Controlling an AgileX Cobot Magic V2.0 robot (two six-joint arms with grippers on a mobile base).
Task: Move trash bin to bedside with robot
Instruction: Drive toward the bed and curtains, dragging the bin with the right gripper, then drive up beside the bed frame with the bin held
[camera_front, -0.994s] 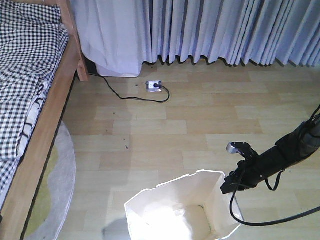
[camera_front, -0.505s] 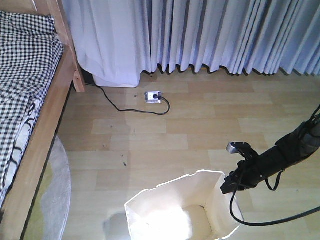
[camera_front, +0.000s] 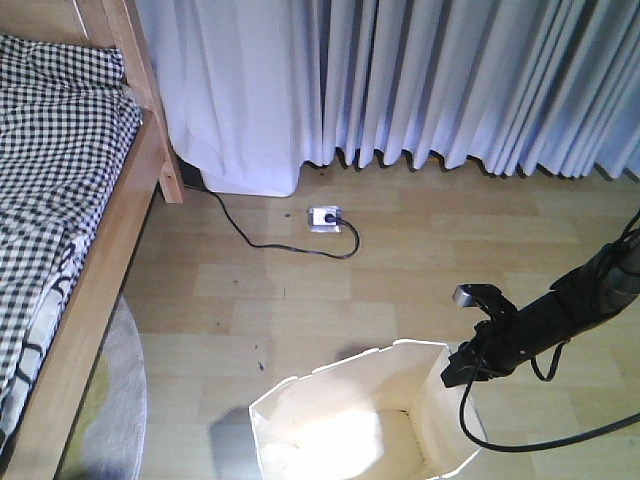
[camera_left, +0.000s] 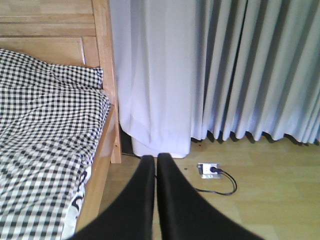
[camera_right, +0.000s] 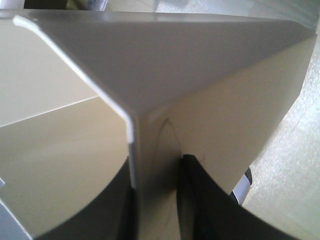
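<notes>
Wood floor (camera_front: 420, 250), curtains (camera_front: 450, 80) far. Right tool (camera_front: 460, 371) is pinching the right rim of the bin (camera_front: 330, 398), sitting near-centre; bed (camera_front: 105, 260) is lying well apart to its left. Left tool (camera_left: 156, 172) is pressed together, empty.

Bright light from above; glare inside trash bin (camera_front: 400, 385).

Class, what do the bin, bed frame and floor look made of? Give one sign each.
Bin: probably plastic, smooth with slight sheen, thin folded walls. Bed frame: light wood, visible grain. Floor: wood-look planks with seams; laminate or timber, unclear.
</notes>
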